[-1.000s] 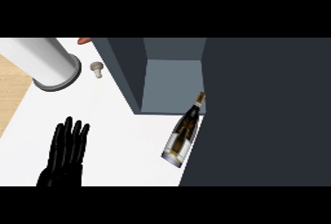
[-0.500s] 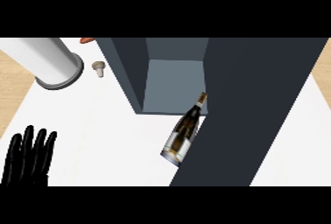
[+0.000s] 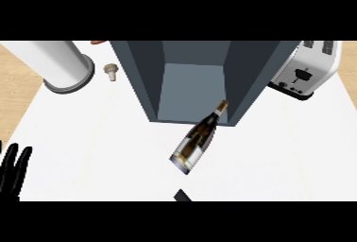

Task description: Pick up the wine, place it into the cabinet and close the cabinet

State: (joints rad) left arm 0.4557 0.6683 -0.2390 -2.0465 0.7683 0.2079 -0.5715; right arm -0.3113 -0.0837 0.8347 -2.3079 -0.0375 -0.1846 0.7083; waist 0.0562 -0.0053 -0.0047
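The wine bottle (image 3: 197, 142) lies tilted, its neck just at the front lip of the open cabinet (image 3: 194, 80) and its base out on the white surface (image 3: 97, 137), so it is not properly inside yet and nothing has hold of it. From where I stand, the job wants a grip round the body of the bottle, then a push neck-first deeper into the cabinet until the base clears the opening, or the door will not shut; care is needed, since a bottle lying down is apt to roll. The left robot hand (image 3: 14, 170) rests at the lower left edge, fingers straight and up, touching nothing, well apart from the bottle. The right robot hand I cannot make out in view
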